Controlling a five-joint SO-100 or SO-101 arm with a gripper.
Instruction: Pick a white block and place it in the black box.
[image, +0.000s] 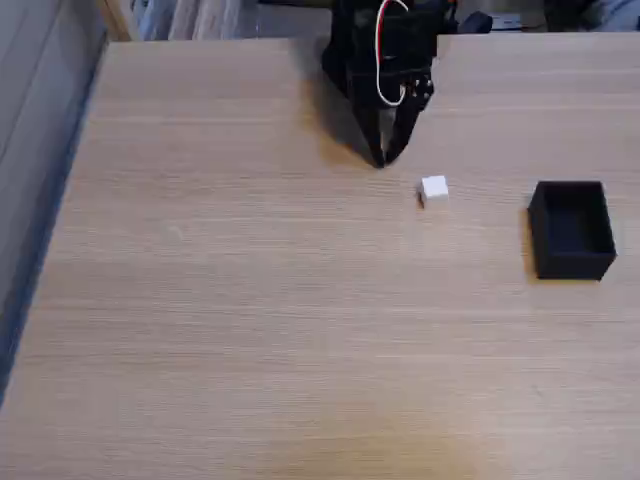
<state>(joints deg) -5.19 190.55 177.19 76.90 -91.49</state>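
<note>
A small white block (434, 189) lies on the wooden table (250, 300), right of centre in the fixed view. Further right stands the black box (571, 229), open-topped, with nothing visible inside. My gripper (382, 158) hangs from the black arm at the table's far side, pointing down, its tips meeting just above the tabletop. It sits up and to the left of the block, a short gap away, and holds nothing.
The arm's wrist (385, 40) with red and white wires hangs at the table's far edge. The table's left edge (60, 200) runs diagonally, with a grey floor beyond it. Bare wood spreads across the front and left.
</note>
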